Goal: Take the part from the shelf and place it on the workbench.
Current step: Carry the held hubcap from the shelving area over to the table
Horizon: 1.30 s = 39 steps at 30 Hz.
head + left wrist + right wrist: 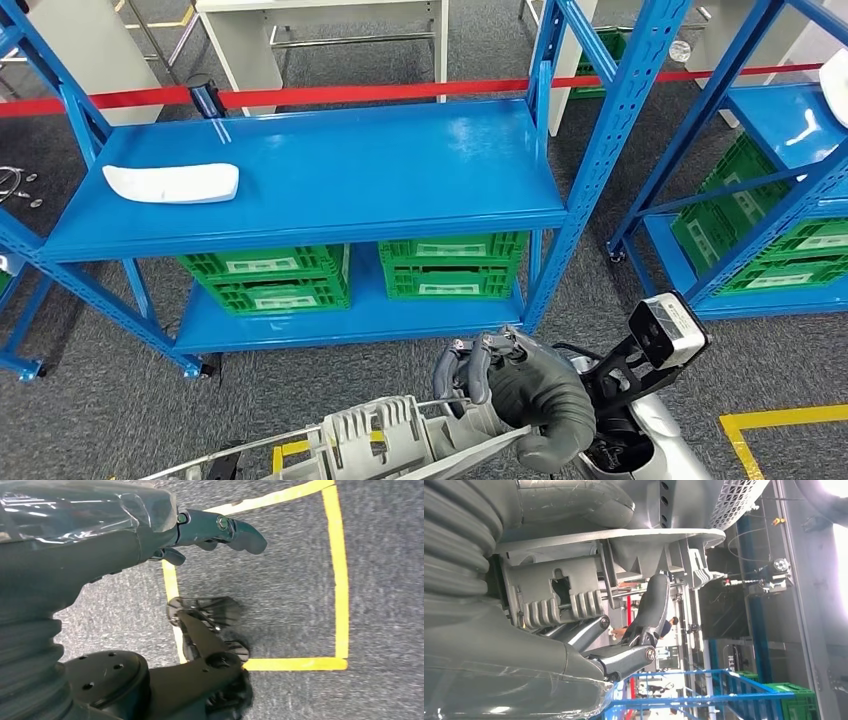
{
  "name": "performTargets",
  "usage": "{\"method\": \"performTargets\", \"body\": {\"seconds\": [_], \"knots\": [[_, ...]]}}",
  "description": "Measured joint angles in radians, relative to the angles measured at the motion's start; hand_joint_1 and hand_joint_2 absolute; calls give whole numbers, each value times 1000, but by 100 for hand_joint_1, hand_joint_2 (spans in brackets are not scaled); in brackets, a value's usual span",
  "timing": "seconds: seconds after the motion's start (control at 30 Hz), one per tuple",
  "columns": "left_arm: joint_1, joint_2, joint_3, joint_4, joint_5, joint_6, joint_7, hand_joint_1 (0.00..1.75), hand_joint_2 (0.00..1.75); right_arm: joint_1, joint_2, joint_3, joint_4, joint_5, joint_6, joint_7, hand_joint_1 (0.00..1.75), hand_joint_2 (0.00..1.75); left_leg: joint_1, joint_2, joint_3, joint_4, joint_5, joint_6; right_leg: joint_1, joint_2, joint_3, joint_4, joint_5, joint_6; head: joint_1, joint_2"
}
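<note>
The right hand (530, 395) grips the grey part (390, 432), already off the blue shelf (330, 170); the left hand (150, 530) grasps nothing; next, carry it to the counter.

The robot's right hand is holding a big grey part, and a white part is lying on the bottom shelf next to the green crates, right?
Not quite. The head view shows the white part lying on the top shelf, above the green crates. The right hand does hold the grey part.

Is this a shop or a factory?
Probably a factory storeroom or warehouse: blue metal shelving, green plastic crates stacked beneath, and yellow floor tape marking zones.
</note>
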Motion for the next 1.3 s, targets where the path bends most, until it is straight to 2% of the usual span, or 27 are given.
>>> {"method": "performTargets", "body": {"seconds": [0.07,0.13,0.2,0.27,0.3,0.33,0.4,0.43,0.47,0.5,0.53,0.57,0.63,0.67,0.73,0.77,0.8,0.83,0.87,0.93,0.97,1.0,1.03,1.1,1.17,1.23,1.3], "knots": [[0,1,1,0,0,0,0,0,175,-1,3,0,0,1,1,1,175,175,-1,-1,100,-114,41,8,1,1,-21,1,18,6,0,0],[-1,2,2,-1,1,1,-1,0,175,-3,7,-1,-3,2,3,3,175,175,-6,-4,200,-256,38,22,3,0,-32,0,35,15,1,0],[-1,4,3,-1,2,2,-2,0,175,-7,10,-1,-5,2,7,5,175,175,-14,-5,229,-311,28,36,2,-1,-36,-3,51,28,1,0],[-1,4,3,-1,3,3,-3,0,175,-8,12,-2,-6,2,10,6,175,175,-16,-1,214,-322,51,54,1,-2,-47,-1,56,38,1,0],[-1,4,4,-1,4,4,-3,0,175,-8,12,-2,-6,2,11,6,175,175,-15,2,204,-328,66,63,0,-1,-58,17,35,36,3,0],[-2,3,4,-2,4,4,-4,0,175,-8,11,-3,-6,2,12,6,175,175,-13,4,191,-334,83,70,0,-1,-74,53,0,31,5,0],[-3,3,4,-3,4,5,-4,0,175,-7,10,-4,-6,2,13,6,175,175,-15,6,159,-335,111,77,-1,0,-110,176,-92,21,8,0],[-2,2,4,-3,4,5,-4,0,175,-6,10,-4,-6,2,14,6,175,175,-16,7,141,-334,124,77,-1,0,-120,236,-117,24,8,0],[-2,2,4,-3,4,5,-4,0,175,-6,9,-5,-6,2,14,6,175,175,-17,8,124,-333,137,77,-1,0,-120,278,-123,32,9,0],[-2,1,4,-3,4,6,-4,0,175,-5,9,-5,-6,2,15,6,175,175,-17,9,106,-331,149,76,-2,0,-104,286,-109,43,9,0],[-2,0,4,-3,4,6,-4,0,175,-5,9,-5,-6,2,15,6,175,175,-17,9,89,-328,161,73,-2,-1,-70,258,-85,53,9,0],[-2,0,4,-3,4,6,-5,0,175,-6,9,-6,-6,2,17,6,175,175,-17,9,72,-322,172,70,-2,-1,-20,196,-67,59,10,0],[-2,-1,4,-3,4,6,-7,0,175,-7,9,-7,-7,2,19,6,175,175,-19,9,46,-306,188,61,1,0,83,47,-75,52,8,0],[-2,-1,4,-3,4,6,-8,0,175,-7,9,-8,-7,2,21,6,175,175,-20,9,38,-300,195,55,3,1,109,1,-88,43,7,0],[0,-1,4,-3,4,7,-10,0,175,-7,9,-9,-7,3,24,6,175,175,-18,9,32,-299,214,43,7,2,108,-19,-93,27,6,0],[0,-1,5,-2,4,7,-11,0,175,-8,9,-9,-7,3,25,6,175,175,-16,8,28,-298,214,36,5,1,99,-18,-85,19,7,0],[2,-1,4,-2,4,8,-11,0,175,-8,9,-9,-7,3,27,6,175,175,-13,6,21,-288,197,30,4,-1,90,-17,-74,10,6,0],[3,-1,4,-2,4,9,-11,0,175,-9,10,-9,-7,4,28,5,175,175,-11,4,12,-261,160,23,1,-2,80,-18,-62,3,5,0],[3,-1,4,-2,4,9,-12,0,175,-9,11,-9,-8,4,29,5,175,175,-8,3,-1,-212,104,17,0,-3,68,-18,-50,-1,4,0],[3,-1,4,-2,4,9,-12,0,175,-9,12,-8,-7,4,30,6,175,175,-4,3,-25,-77,6,6,2,-3,41,-16,-24,-5,3,0],[3,-2,5,-2,4,9,-12,0,175,-8,12,-8,-7,5,31,6,175,175,-2,3,-28,-21,-10,4,2,-3,26,-15,-11,-4,3,0],[3,-2,5,-2,4,9,-12,0,175,-8,12,-8,-7,5,31,6,175,175,-1,3,-18,5,-1,3,3,-2,11,-14,1,-3,3,0],[3,-2,5,-2,4,9,-12,0,175,-7,12,-8,-7,5,31,6,175,175,-1,3,11,-7,23,5,4,-2,-4,-13,12,0,3,0],[1,-2,5,-2,4,8,-12,0,175,-8,12,-8,-7,5,33,5,175,175,-3,0,116,-128,55,16,7,-2,-26,-11,31,5,2,0],[-2,1,5,-2,4,7,-13,0,175,-10,11,-8,-7,4,36,3,175,175,-8,-2,213,-268,35,30,9,-3,-37,-11,48,14,4,0],[-2,2,6,-2,4,7,-15,0,175,-12,11,-8,-6,4,38,2,175,175,-16,-2,236,-321,24,44,7,-5,-43,-15,67,28,4,0],[-2,2,6,-2,4,7,-15,0,175,-13,9,-7,-5,4,39,2,175,175,-17,3,221,-332,49,60,4,-5,-56,-6,63,34,3,0]]}}
